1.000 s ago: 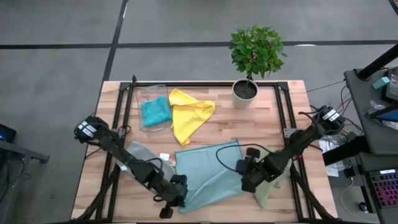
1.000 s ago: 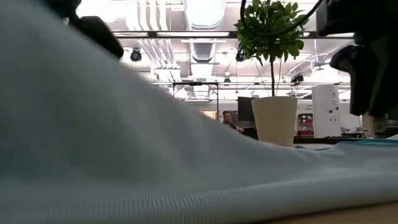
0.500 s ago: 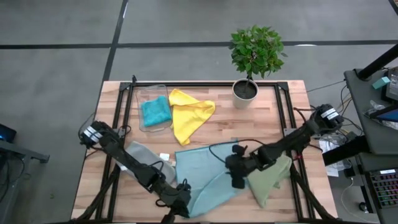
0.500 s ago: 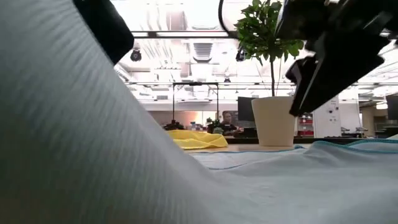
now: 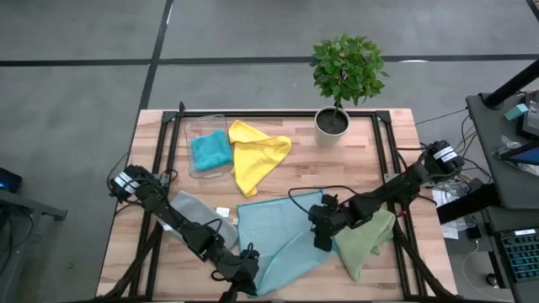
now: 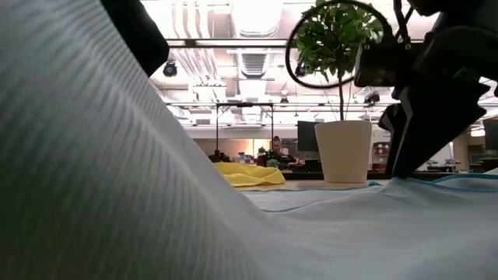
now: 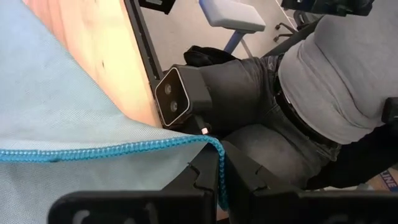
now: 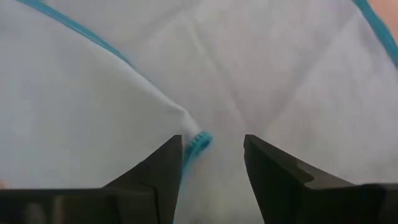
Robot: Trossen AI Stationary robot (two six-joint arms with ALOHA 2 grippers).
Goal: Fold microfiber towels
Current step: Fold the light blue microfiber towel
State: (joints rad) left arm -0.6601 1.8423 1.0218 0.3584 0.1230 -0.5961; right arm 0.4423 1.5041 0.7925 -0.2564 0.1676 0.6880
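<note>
Two claws on one light blue towel (image 5: 282,231), spread at the table's near middle. My left claw (image 7: 219,180) is clamped on its near corner at the table edge. My right claw (image 8: 211,163) hovers fingers apart over a folded-in corner at the far right edge, nothing gripped. Step: first fold, I judge. Next: close right on that corner, then carry both across together. Beyond: olive towel (image 5: 364,242), grey towel (image 5: 200,212), yellow towel (image 5: 253,153), teal towel (image 5: 210,150).
</note>
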